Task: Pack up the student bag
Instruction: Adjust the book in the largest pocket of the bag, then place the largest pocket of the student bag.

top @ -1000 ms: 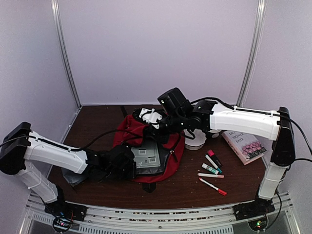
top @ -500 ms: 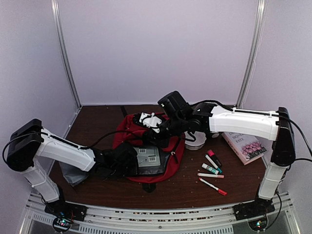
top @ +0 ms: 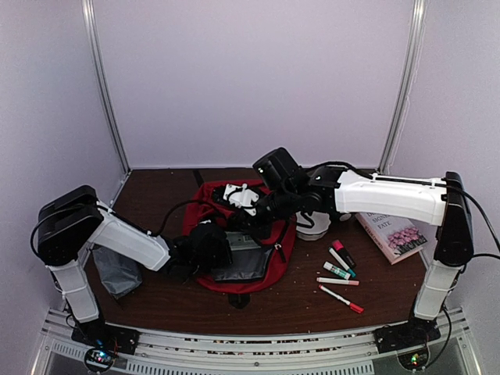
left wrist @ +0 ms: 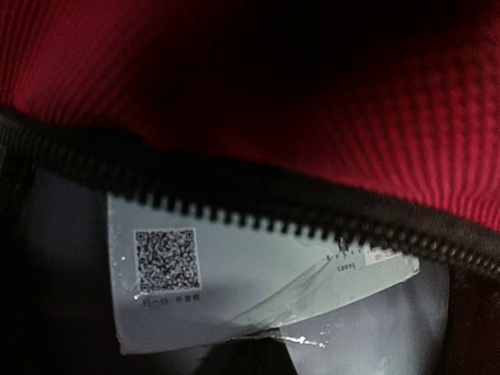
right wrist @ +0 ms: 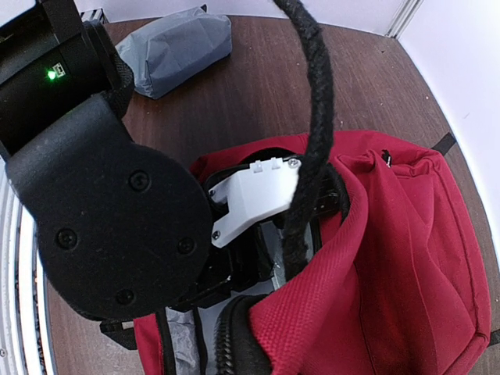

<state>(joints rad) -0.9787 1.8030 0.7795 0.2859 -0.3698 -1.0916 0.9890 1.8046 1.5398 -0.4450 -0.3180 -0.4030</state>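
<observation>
Left wrist: QR-code label [left wrist: 258,293] inside student bag [left wrist: 312,94]; left fingers [top: 221,250], right fingers [top: 244,212]: state unclear.

The left jaws are sunk in the mouth of the student bag [top: 283,246] and hidden from above. The left wrist view shows none of them, only darkness below a grey label [left wrist: 258,273] whose top edge slips under the zipper [left wrist: 234,215] and whose small print is too blurred to read. Whether the right jaws, at the bag's far rim, grip anything cannot be told. Right of the bag, the book [top: 394,234] has a title too small to read, and the right arm [top: 391,195] covers its far end. Left of the bag, the left arm [top: 129,238] hides part of the grey pouch [top: 117,272].
</observation>
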